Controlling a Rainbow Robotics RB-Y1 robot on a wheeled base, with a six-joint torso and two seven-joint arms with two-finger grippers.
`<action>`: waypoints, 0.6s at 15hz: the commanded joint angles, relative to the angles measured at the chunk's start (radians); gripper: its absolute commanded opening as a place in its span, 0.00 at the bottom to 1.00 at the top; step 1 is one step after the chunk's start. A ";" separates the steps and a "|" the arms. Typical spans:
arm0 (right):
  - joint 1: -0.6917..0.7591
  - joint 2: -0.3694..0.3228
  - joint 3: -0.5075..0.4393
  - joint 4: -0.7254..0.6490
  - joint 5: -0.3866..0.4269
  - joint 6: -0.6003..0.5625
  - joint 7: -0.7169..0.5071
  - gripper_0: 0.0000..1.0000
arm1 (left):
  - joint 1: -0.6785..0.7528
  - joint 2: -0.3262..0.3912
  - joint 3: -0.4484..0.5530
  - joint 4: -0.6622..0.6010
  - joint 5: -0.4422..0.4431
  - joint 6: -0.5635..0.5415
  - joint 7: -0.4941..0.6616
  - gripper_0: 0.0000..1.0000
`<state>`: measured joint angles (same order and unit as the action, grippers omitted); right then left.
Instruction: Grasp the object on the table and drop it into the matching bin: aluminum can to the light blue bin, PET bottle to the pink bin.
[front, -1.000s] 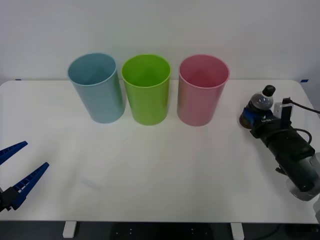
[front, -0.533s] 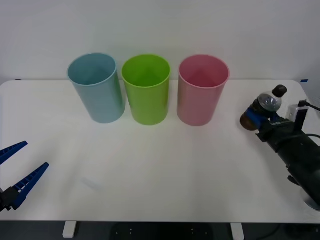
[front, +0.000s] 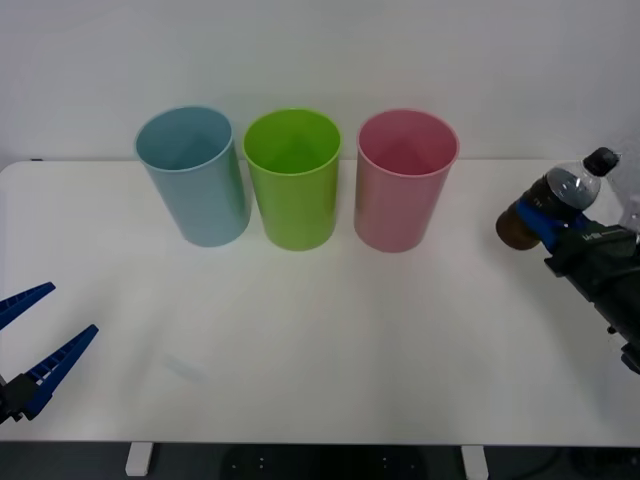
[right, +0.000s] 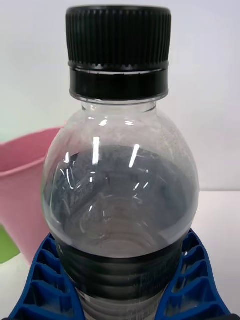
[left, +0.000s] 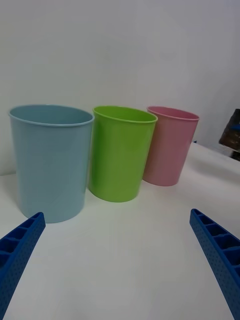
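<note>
the left gripper (front: 40, 345) waits raised at the near left corner of the table (front: 320, 340), its blue ribbed jaws spread wide with nothing between them. the table is a wide white top with rounded corners, plain and smooth, set against a bare pale wall. toward its far edge three tall round bins stand in a close row: the light blue bin (front: 195, 175), then a lime green bin (front: 293, 178), then the pink bin (front: 404, 178). right of the pink bin and apart from it, the right gripper (front: 545, 222) has its jaws closed on the PET bottle (front: 552, 205), held clear of the table and tilted, its black cap (front: 600, 160) up and to the right.
</note>
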<state>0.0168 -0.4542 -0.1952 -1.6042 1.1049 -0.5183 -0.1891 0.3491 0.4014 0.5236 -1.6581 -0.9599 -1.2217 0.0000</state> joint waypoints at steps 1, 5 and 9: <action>0.000 -0.015 -0.029 -0.059 0.001 -0.019 -0.095 0.00 | 0.000 0.000 0.000 0.000 0.000 0.000 0.000 1.00; -0.026 -0.066 -0.050 -0.131 -0.011 -0.051 -0.260 0.00 | 0.000 0.000 0.000 0.000 0.000 0.000 0.000 1.00; -0.113 -0.115 -0.078 -0.132 -0.017 -0.143 -0.398 0.00 | 0.000 0.000 0.000 0.000 0.000 0.000 0.000 1.00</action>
<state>-0.0796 -0.5604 -0.2717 -1.7363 1.0881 -0.6506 -0.5688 0.3491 0.4014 0.5236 -1.6581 -0.9599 -1.2217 0.0000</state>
